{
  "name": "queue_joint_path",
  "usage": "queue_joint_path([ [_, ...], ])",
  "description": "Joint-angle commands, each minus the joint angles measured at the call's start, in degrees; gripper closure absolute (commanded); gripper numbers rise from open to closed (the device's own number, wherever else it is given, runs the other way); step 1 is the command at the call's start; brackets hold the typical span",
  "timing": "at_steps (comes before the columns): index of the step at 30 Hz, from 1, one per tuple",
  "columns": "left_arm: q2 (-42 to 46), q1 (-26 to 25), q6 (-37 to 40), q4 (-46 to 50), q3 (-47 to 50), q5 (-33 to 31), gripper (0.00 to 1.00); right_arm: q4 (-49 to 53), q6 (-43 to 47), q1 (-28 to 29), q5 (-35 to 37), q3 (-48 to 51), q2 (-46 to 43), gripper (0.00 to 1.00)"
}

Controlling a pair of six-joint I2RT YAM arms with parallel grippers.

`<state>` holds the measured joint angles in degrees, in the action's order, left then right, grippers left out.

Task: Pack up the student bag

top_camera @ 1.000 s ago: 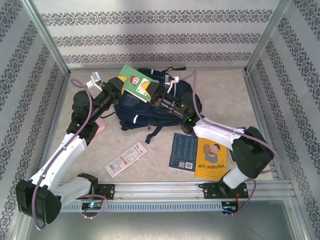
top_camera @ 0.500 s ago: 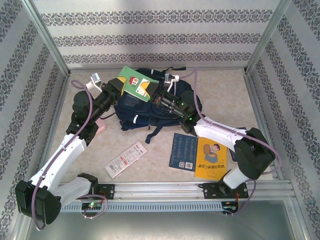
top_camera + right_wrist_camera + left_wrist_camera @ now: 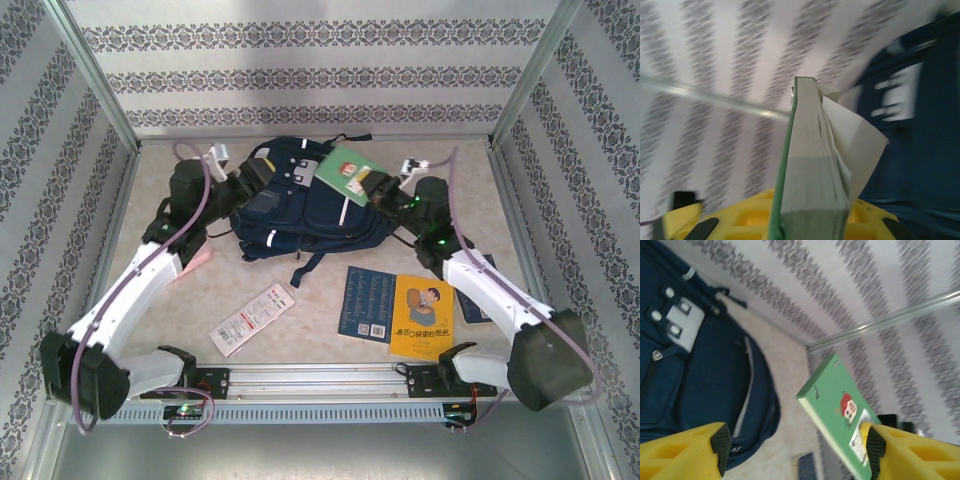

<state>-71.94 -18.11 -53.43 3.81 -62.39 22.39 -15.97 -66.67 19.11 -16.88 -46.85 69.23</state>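
Just now the green book (image 3: 345, 172) has gone from the left side of the student bag (image 3: 300, 215) to its right side. My left jaws have let go and stand wide open next to the bag. My right jaws are shut tight on one end of the book and hold it up. The bag lies in the middle of the bench (image 3: 310, 300), toward the back. I think I am at the step of putting this book in. Next I must find the bag's opening, which I cannot see, and slide the book in edge first.
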Motion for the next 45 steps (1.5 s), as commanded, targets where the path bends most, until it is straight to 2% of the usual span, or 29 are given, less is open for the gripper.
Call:
queue_joint_path([
  [1,-8.9,-3.0,12.3,10.8,-6.9,1.7,0.27,19.9,11.5,-3.2,5.8,-0.2,-5.7,1.0],
  [2,-12.3,-3.9,14.1,12.2,-9.6,2.0,0.27,23.3,13.8,-3.4,8.5,-0.5,-7.2,1.0],
  [5,-23.0,-6.8,18.0,17.3,-19.6,1.6,0.26,34.2,15.2,0.3,25.9,-1.6,-11.1,1.0],
  [10,-42.1,-10.7,23.4,28.0,-40.9,2.2,0.33,42.6,22.9,0.5,32.4,-3.0,-12.6,1.0],
  [15,-56.3,-11.8,24.1,33.2,-56.6,4.0,0.4,41.9,23.9,-3.5,29.8,-0.6,-15.5,1.0],
  [20,-63.6,-11.8,24.4,36.0,-64.8,3.5,0.42,40.3,24.5,-4.6,26.4,0.5,-16.6,1.0],
  [27,-66.3,-12.1,23.3,33.3,-65.6,6.3,0.48,37.7,24.9,-4.8,23.6,1.5,-15.9,1.0],
  [32,-67.5,-12.7,22.8,30.4,-66.3,8.5,0.59,36.4,24.2,-5.2,22.0,2.5,-14.5,1.0],
  [38,-71.8,-12.8,22.3,32.0,-71.1,8.7,0.61,35.3,23.3,-5.6,19.6,3.2,-14.0,1.0],
  [41,-73.3,-13.0,22.1,31.2,-72.3,9.2,0.65,35.1,23.4,-5.8,19.8,3.5,-13.8,1.0],
  [43,-74.1,-13.1,22.3,31.4,-73.4,9.1,0.7,35.0,23.4,-6.0,19.5,3.6,-13.5,1.0],
  [45,-74.7,-13.2,22.9,32.4,-74.3,8.2,0.84,35.0,23.3,-6.0,19.4,3.6,-13.5,1.0],
])
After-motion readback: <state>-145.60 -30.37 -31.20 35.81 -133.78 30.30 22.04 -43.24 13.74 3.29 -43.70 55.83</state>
